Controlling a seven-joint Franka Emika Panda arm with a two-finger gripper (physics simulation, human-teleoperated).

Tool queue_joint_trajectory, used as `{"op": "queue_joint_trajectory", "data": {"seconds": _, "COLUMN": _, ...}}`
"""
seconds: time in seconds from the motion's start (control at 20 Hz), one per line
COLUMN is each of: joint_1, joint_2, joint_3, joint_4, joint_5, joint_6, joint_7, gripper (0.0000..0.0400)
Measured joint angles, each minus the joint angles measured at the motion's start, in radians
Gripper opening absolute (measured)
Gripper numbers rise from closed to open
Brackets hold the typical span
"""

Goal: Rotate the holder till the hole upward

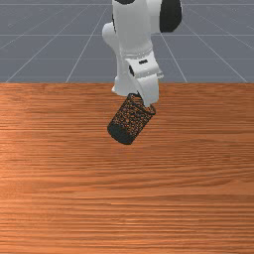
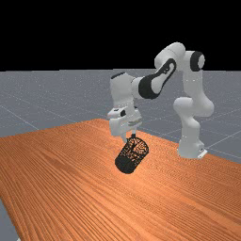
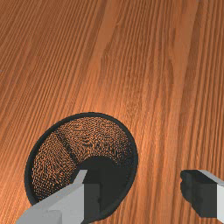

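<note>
The holder, a dark mesh cup (image 1: 130, 119), leans in the front view with its solid base low at the left and its round mouth raised at the right. In the far view the holder (image 2: 131, 156) tilts likewise, mouth toward the gripper (image 2: 130, 139) just above. Whether its base touches the table cannot be told. Looking into the mouth of the holder (image 3: 94, 138) in the wrist view, I see one finger over or inside the opening and the other outside the rim. The gripper (image 3: 142, 190) is open, its fingers wide apart with the rim's near side between them.
The wooden table (image 1: 124, 198) stretches from the holder toward the camera in the front view. My arm's base (image 2: 190, 146) stands at the table's far edge, on the far view's right.
</note>
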Motion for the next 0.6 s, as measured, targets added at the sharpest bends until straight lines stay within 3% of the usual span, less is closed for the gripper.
{"op": "queue_joint_trajectory", "data": {"seconds": 0.1, "joint_1": -0.012, "joint_2": 0.012, "joint_3": -0.003, "joint_4": -0.016, "joint_5": 0.011, "joint_6": 0.035, "joint_7": 0.004, "gripper": 0.0351}}
{"op": "queue_joint_trajectory", "data": {"seconds": 0.3, "joint_1": -0.009, "joint_2": 0.014, "joint_3": -0.018, "joint_4": -0.034, "joint_5": 0.036, "joint_6": 0.084, "joint_7": 0.108, "gripper": 0.0393}}
{"op": "queue_joint_trajectory", "data": {"seconds": 0.35, "joint_1": 0.004, "joint_2": 0.023, "joint_3": -0.026, "joint_4": -0.015, "joint_5": -0.011, "joint_6": 0.062, "joint_7": 0.153, "gripper": 0.0396}}
{"op": "queue_joint_trajectory", "data": {"seconds": 0.5, "joint_1": 0.024, "joint_2": 0.021, "joint_3": -0.033, "joint_4": -0.011, "joint_5": -0.064, "joint_6": 0.056, "joint_7": 0.199, "gripper": 0.0399}}
{"op": "queue_joint_trajectory", "data": {"seconds": 0.55, "joint_1": 0.045, "joint_2": 0.02, "joint_3": -0.046, "joint_4": 0.003, "joint_5": -0.139, "joint_6": 0.032, "joint_7": 0.256, "gripper": 0.04}}
{"op": "queue_joint_trajectory", "data": {"seconds": 0.6, "joint_1": 0.085, "joint_2": 0.032, "joint_3": -0.07, "joint_4": 0.034, "joint_5": -0.274, "joint_6": -0.031, "joint_7": 0.351, "gripper": 0.04}}
